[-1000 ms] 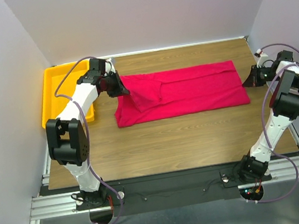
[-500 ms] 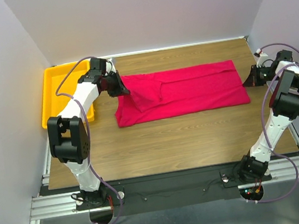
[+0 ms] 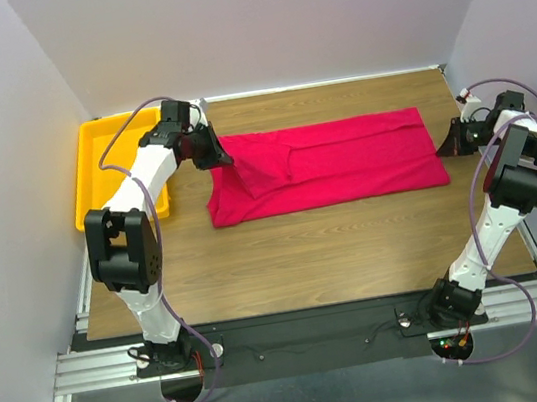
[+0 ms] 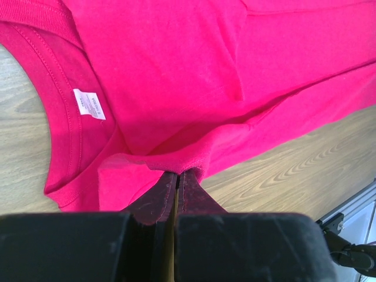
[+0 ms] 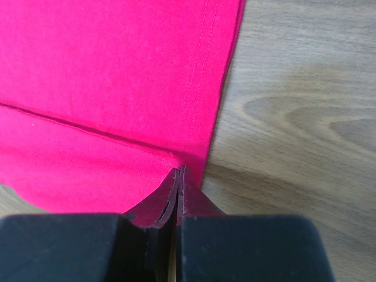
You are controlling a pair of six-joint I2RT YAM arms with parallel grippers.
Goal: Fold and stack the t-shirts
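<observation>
The wooden bench point(image 3: 337, 251) fills the middle of the top view. The red shirt point(image 3: 344, 164) lies on it toward 12 o'clock, stretched as a long band from 9 to 3 o'clock, with the collar end at 9 and the hem end at 3. Most of it rests flat. A loose fold runs across the collar half, and its near corner at that end bulges toward 6 o'clock.

A yellow tray point(image 3: 104, 150) sits at the bench's 10 o'clock corner, just beside the shirt's collar end and partly under the left arm.

The left claw point(image 3: 222, 157) is at the shirt's 9 o'clock end, clenched on a pinch of red cloth. In the left wrist view the fabric gathers into a small peak right at the closed fingertips point(image 4: 189, 187), beside the collar opening.

The right claw point(image 3: 443, 148) is at the 3 o'clock end, clenched tight, with its tips against the hem corner. In the right wrist view the cloth's edge meets the tips, but I cannot tell whether any cloth is nipped between them.

A small white label point(image 4: 89, 104) shows inside the collar, lying flat on the red neckband.
</observation>
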